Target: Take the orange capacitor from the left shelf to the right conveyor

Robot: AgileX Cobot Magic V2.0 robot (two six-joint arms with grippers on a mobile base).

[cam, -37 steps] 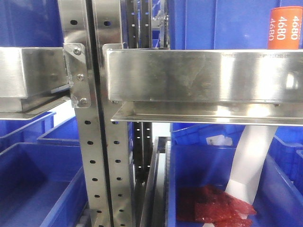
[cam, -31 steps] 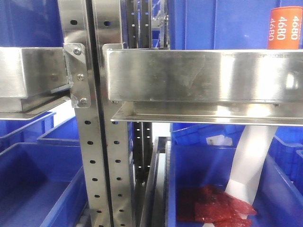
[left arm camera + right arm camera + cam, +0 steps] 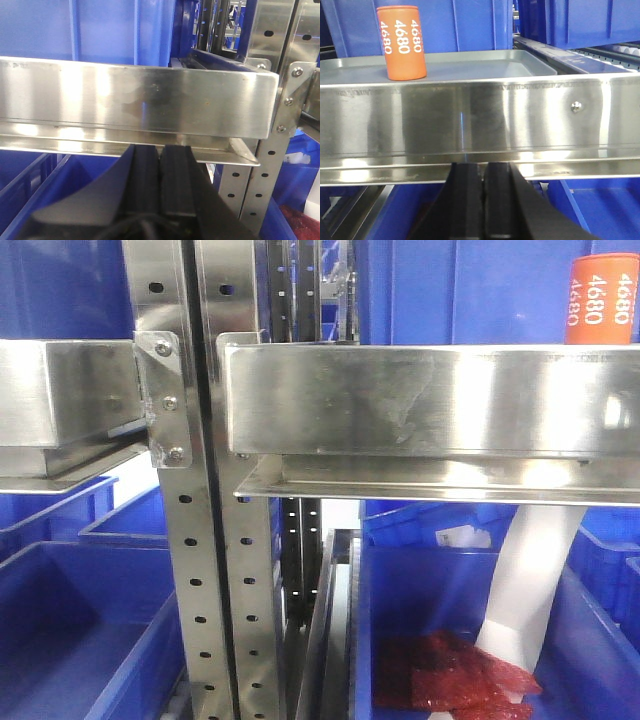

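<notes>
The orange capacitor point(image 3: 401, 42) stands upright on a tray point(image 3: 485, 67) of the right shelf, upper left of the right wrist view; likely stiff, smooth, light; best gripped mid-body. Right pincer point(image 3: 482, 172) and left pincer point(image 3: 159, 155) sit pressed closed, empty.

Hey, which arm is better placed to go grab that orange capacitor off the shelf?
Right. Its wrist view shows the orange capacitor upright on the grey tray, up-left of the shut right gripper, behind the steel rail. The left gripper faces only rail and blue bins.
</notes>
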